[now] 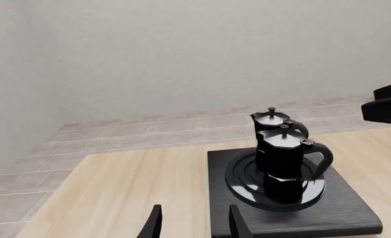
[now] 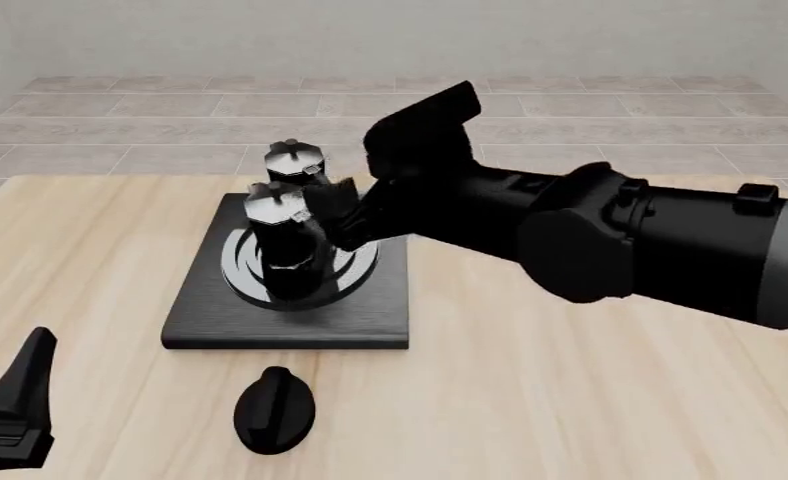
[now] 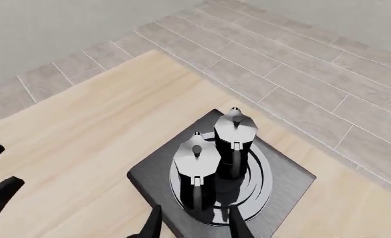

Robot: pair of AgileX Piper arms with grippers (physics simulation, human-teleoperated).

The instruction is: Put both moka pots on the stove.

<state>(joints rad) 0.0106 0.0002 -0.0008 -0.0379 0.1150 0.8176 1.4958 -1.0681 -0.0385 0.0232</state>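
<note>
Pale wood tabletop point(image 1: 129, 183) with grey floor tiles and a blank wall behind it fills my left wrist view, and on it I see the stove point(image 1: 354, 210) carrying both moka pots, the nearer pot point(image 1: 285, 163) standing on the burner rings and the farther pot point(image 1: 273, 121) right behind it; my left gripper point(image 1: 194, 224) shows two fingertips set apart with nothing between them, short of the stove's edge. From the front view, the stove point(image 2: 207, 315) sits left of centre with the nearer pot point(image 2: 283, 235) and the farther pot point(image 2: 295, 165) upright on it, a small black knob point(image 2: 275, 408) lying on the table nearer to me; my left gripper point(image 2: 18, 410) is at the near left corner, well apart from everything, while the right arm reaches in over the stove's right side. In the right wrist view, my right gripper point(image 3: 191, 224) hangs above the stove point(image 3: 294, 181), fingertips parted and empty, just clear of the nearer pot point(image 3: 195, 171), the farther pot point(image 3: 234, 144) beside it. I judge the task done; only backing the arms off remains.
</note>
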